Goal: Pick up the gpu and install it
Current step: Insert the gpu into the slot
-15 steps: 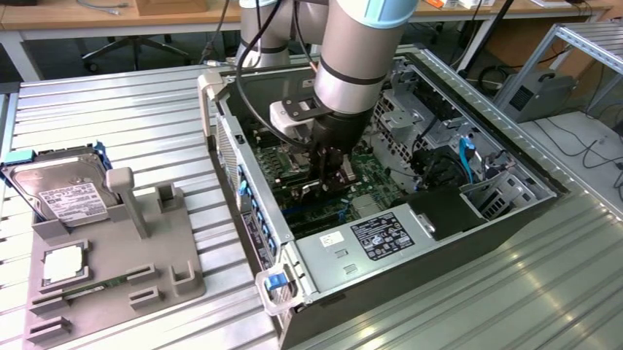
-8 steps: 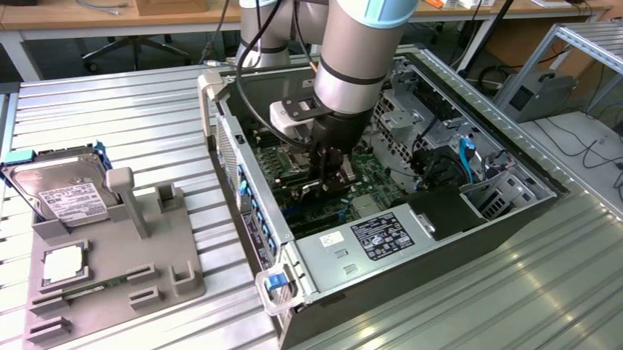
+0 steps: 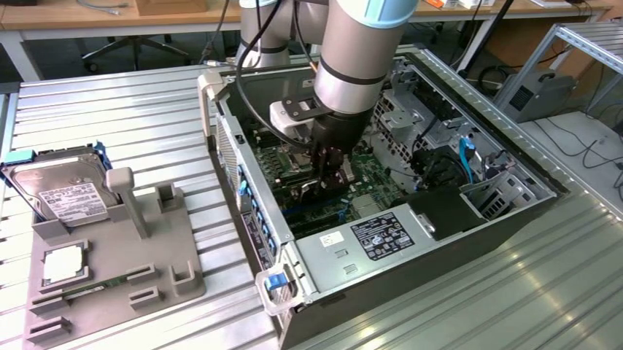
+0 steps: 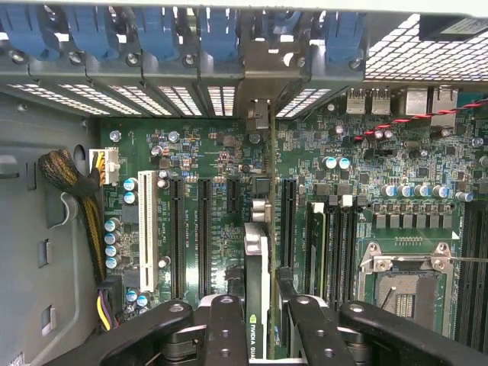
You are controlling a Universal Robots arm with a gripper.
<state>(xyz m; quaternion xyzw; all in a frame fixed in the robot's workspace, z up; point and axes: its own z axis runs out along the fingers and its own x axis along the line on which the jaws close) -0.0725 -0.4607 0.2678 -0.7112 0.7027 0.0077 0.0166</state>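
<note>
The gpu [image 4: 258, 259] stands on edge between my fingers [image 4: 226, 328], a thin card with a green-and-white label on its near end. It runs over the motherboard [image 4: 206, 152] between two black expansion slots [image 4: 204, 229], and its metal bracket end [image 4: 259, 114] reaches the case's rear slot openings. I cannot tell whether it sits in a slot. My gripper [image 4: 263, 335] is open around the gpu. In the exterior view the gripper [image 3: 331, 173] is deep inside the open computer case [image 3: 389, 240], with the gpu [image 3: 326, 188] just below it.
Blue slot clips [image 4: 152, 34] line the case's rear wall; a CPU socket [image 4: 400, 286] and a yellow-black cable bundle [image 4: 72, 179] flank the slots. Outside the case, at the exterior view's left, a grey fixture [image 3: 117, 270] holds a silver hard drive [image 3: 63, 193], a processor chip [image 3: 63, 266] and a memory stick [image 3: 98, 286].
</note>
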